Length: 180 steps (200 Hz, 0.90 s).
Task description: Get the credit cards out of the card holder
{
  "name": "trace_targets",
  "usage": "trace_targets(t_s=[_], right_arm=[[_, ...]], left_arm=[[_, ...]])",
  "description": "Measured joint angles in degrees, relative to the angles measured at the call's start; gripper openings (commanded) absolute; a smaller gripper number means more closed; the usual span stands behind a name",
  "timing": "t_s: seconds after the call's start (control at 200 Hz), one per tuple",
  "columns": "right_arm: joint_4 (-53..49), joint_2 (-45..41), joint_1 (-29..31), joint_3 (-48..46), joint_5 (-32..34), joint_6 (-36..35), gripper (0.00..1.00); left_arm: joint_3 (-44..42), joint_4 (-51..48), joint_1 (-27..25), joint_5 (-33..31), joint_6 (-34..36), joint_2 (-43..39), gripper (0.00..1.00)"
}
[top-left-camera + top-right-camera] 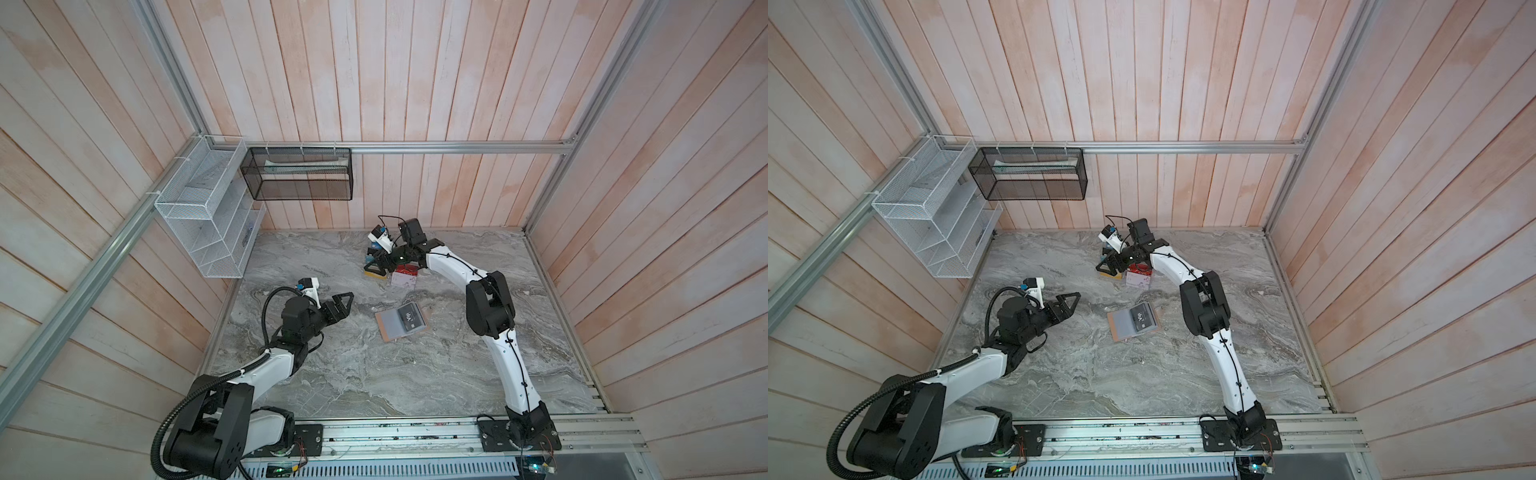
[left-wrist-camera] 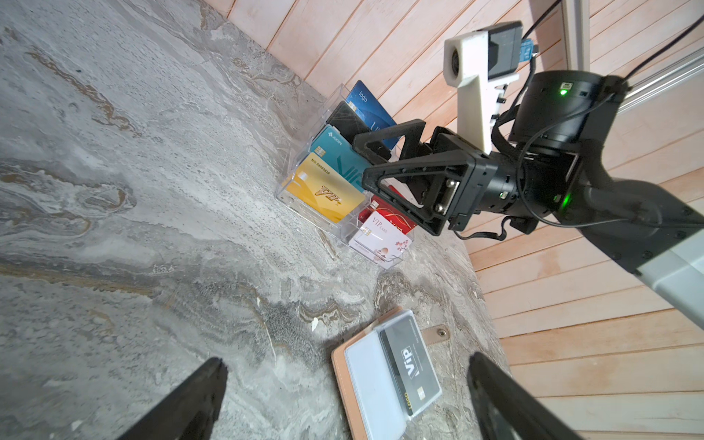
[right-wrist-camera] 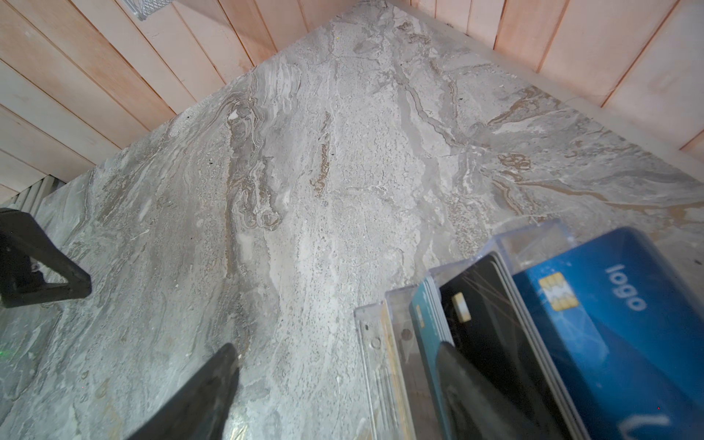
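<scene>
In both top views the card holder (image 1: pixel 388 325) is seen lying open near the middle of the table (image 1: pixel 332 374). A black card (image 1: pixel 411 318) is tucked into the sleeve of one page, and the facing page looks empty. The left gripper (image 1: pixel 344 306) is held over the table, well to one side of the card holder, with its jaws spread and nothing between them. The right gripper (image 1: pixel 376 266) is placed at the clear stand (image 1: pixel 402 279), well apart from the card holder.

In the left wrist view the black card (image 2: pixel 409 373) is shown lettered "VIP" and fully seated in its sleeve. The right gripper (image 2: pixel 364 162) is seen with jaws spread just over the teal card (image 2: pixel 335 160) in the clear stand, and nothing can be made out pinched.

In the right wrist view one finger (image 3: pixel 468 388) is found down among the cards in the clear stand, the other over bare table.

The step in hand is judged to be clearing the right gripper from the clear stand. It is best raised straight up, so that no card is dragged out and the clear stand is not tipped. For the black card, the cover should be pinned flat by one gripper while the card is drawn out along the sleeve's mouth. Which edge of the sleeve is open cannot be told.
</scene>
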Motion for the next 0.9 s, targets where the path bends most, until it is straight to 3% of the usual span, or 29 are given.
trace_targets(t_s=[0.25, 0.575, 0.71, 0.9], right_arm=[[4.11, -9.75, -0.09, -12.44, 1.18, 1.77, 0.84], [14.75, -25.64, -3.91, -33.20, 11.04, 16.15, 0.77], [16.57, -27.61, -4.90, -41.00, 15.13, 23.06, 0.74], [16.70, -27.61, -4.76, -43.91, 17.68, 28.30, 0.74]], left_arm=[[-0.09, 0.61, 0.00, 0.61, -1.01, -0.26, 1.00], [0.11, 2.95, -1.73, 1.99, -2.60, 1.81, 1.00], [1.44, 4.04, -3.06, 2.80, -3.39, 5.88, 1.00], [3.78, 5.29, -4.28, 3.56, -4.24, 8.50, 1.00]])
